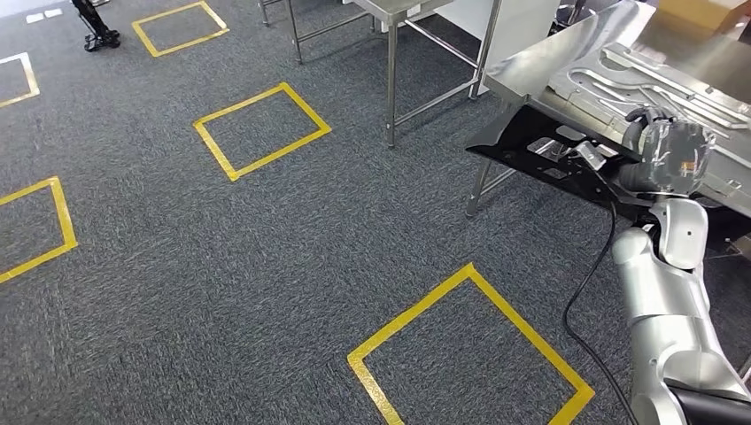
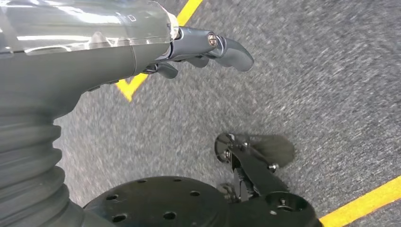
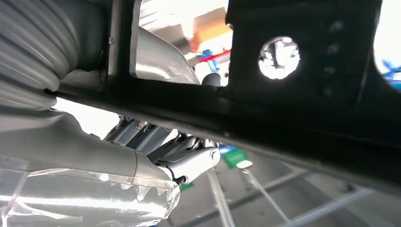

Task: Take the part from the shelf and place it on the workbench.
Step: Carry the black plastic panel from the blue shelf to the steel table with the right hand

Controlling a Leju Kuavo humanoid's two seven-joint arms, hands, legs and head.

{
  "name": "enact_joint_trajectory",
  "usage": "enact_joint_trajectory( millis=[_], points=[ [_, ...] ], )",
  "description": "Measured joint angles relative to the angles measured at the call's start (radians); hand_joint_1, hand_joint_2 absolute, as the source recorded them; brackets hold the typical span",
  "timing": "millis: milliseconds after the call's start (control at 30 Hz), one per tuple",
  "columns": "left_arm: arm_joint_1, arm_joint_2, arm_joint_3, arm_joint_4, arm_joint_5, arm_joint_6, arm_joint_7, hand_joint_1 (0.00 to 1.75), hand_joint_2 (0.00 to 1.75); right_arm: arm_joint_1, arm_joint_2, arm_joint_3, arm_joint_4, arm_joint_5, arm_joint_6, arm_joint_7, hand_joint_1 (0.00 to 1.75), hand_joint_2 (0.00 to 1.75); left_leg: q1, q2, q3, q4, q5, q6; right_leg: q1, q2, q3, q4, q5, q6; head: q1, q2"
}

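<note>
The part point(image 1: 545, 146) is a flat black metal plate with cut-outs, held level at the near corner of the steel workbench point(image 1: 540, 66). My right hand point(image 1: 666, 155) grips it partway along, with the plate jutting left past the bench edge. In the right wrist view the black part point(image 3: 293, 99) runs across the picture, and my right hand's fingers point(image 3: 189, 158) curl under its edge. My left hand point(image 2: 198, 52) hangs over the grey carpet and holds nothing, its fingers loosely bent.
Shiny pressed metal sheets point(image 1: 655, 80) lie on the workbench, with a cardboard box point(image 1: 700, 13) at its far end. A second steel table point(image 1: 394, 18) stands behind. Yellow tape squares point(image 1: 261, 128) mark the carpet. A black cable point(image 1: 589, 292) hangs beside my right arm.
</note>
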Motion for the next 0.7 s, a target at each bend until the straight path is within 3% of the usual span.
enact_joint_trajectory(
  millis=[67, 133, 200, 267, 300, 333, 367, 433, 467, 500, 567, 633, 700],
  points=[
    [-0.001, 0.001, 0.000, 0.001, 0.000, -0.001, 0.004, 0.00, 1.75, 0.005, -0.013, 0.002, 0.000, -0.006, 0.000, 0.000, 1.75, 1.75, -0.004, 0.021, 0.035, -0.043, -0.012, 0.008, -0.004, 0.007, 0.002, 0.005, 0.014, 0.014, 0.000, 0.000],
    [-0.003, 0.001, 0.000, 0.001, 0.001, -0.001, 0.006, 0.00, 1.75, 0.005, -0.023, 0.004, 0.001, -0.006, 0.000, -0.001, 1.75, 1.75, -0.003, 0.042, 0.074, -0.077, -0.008, 0.010, 0.001, -0.042, -0.009, 0.038, 0.023, 0.021, 0.001, 0.000],
    [-0.004, 0.000, 0.000, 0.001, 0.003, 0.000, 0.007, 0.00, 1.75, -0.004, -0.029, 0.007, 0.001, -0.006, 0.000, -0.002, 1.75, 1.75, -0.003, 0.062, 0.099, -0.093, -0.012, 0.010, 0.004, -0.102, -0.063, 0.123, -0.005, 0.027, 0.002, 0.000],
    [-0.003, -0.001, 0.000, 0.001, 0.009, 0.003, 0.008, 0.00, 1.75, -0.004, -0.030, 0.009, 0.005, -0.001, 0.000, -0.001, 1.75, 1.75, 0.000, 0.084, 0.118, -0.095, -0.030, 0.009, 0.000, -0.119, -0.137, 0.211, -0.049, 0.035, 0.002, 0.000],
    [-0.001, -0.002, 0.000, 0.002, 0.011, 0.005, 0.008, 0.00, 1.75, -0.002, -0.030, 0.010, 0.008, 0.004, 0.000, 0.000, 1.75, 1.75, 0.003, 0.096, 0.130, -0.094, -0.042, 0.007, -0.004, -0.122, -0.160, 0.223, -0.056, 0.039, 0.002, 0.000],
    [-0.001, -0.003, 0.000, 0.002, 0.013, 0.005, 0.008, 0.00, 1.75, 0.000, -0.030, 0.012, 0.011, 0.011, 0.000, 0.003, 1.75, 1.75, 0.006, 0.107, 0.143, -0.093, -0.055, 0.002, -0.009, -0.127, -0.169, 0.203, -0.041, 0.045, 0.002, 0.000],
    [-0.001, -0.005, 0.000, 0.002, 0.014, 0.005, 0.008, 0.00, 1.75, 0.000, -0.030, 0.014, 0.013, 0.018, 0.000, 0.005, 1.75, 1.75, 0.009, 0.118, 0.157, -0.089, -0.070, -0.004, -0.014, -0.139, -0.163, 0.154, -0.003, 0.051, 0.002, 0.000],
    [-0.001, -0.005, 0.000, 0.002, 0.015, 0.005, 0.008, 0.00, 1.75, -0.002, -0.030, 0.016, 0.017, 0.029, 0.000, 0.012, 1.75, 1.75, 0.011, 0.138, 0.179, -0.076, -0.105, -0.020, -0.018, -0.190, -0.145, 0.042, 0.089, 0.057, 0.002, 0.000],
    [-0.001, -0.004, 0.000, 0.003, 0.016, 0.003, 0.008, 0.00, 1.75, -0.004, -0.030, 0.017, 0.019, 0.032, 0.000, 0.017, 1.75, 1.75, 0.008, 0.149, 0.185, -0.070, -0.121, -0.028, -0.015, -0.208, -0.142, 0.013, 0.116, 0.051, 0.002, 0.000],
    [-0.001, -0.003, 0.000, 0.003, 0.016, -0.001, 0.008, 0.00, 1.75, -0.005, -0.030, 0.018, 0.020, 0.035, 0.000, 0.021, 1.75, 1.75, 0.005, 0.161, 0.192, -0.067, -0.138, -0.035, -0.011, -0.213, -0.144, 0.003, 0.121, 0.041, 0.001, 0.000],
    [-0.004, -0.003, 0.000, 0.004, 0.015, -0.012, 0.006, 0.00, 1.75, -0.010, -0.030, 0.024, 0.020, 0.041, 0.001, 0.030, 1.75, 1.75, 0.005, 0.176, 0.206, -0.060, -0.152, -0.049, -0.011, -0.182, -0.143, 0.014, 0.099, 0.018, 0.000, 0.000],
    [-0.008, -0.003, -0.001, 0.004, 0.013, -0.021, 0.003, 0.00, 1.75, -0.021, -0.032, 0.032, 0.014, 0.044, 0.004, 0.037, 1.75, 1.75, 0.013, 0.149, 0.197, -0.011, -0.153, -0.059, -0.016, -0.150, -0.127, 0.018, 0.076, 0.005, 0.000, 0.000],
    [-0.011, -0.003, -0.001, 0.004, 0.012, -0.026, 0.001, 0.00, 1.75, -0.029, -0.035, 0.041, 0.008, 0.046, 0.006, 0.045, 1.75, 1.75, 0.017, 0.104, 0.124, 0.112, -0.173, -0.065, -0.016, -0.125, -0.101, 0.018, 0.058, -0.006, 0.000, 0.000]
  ],
)
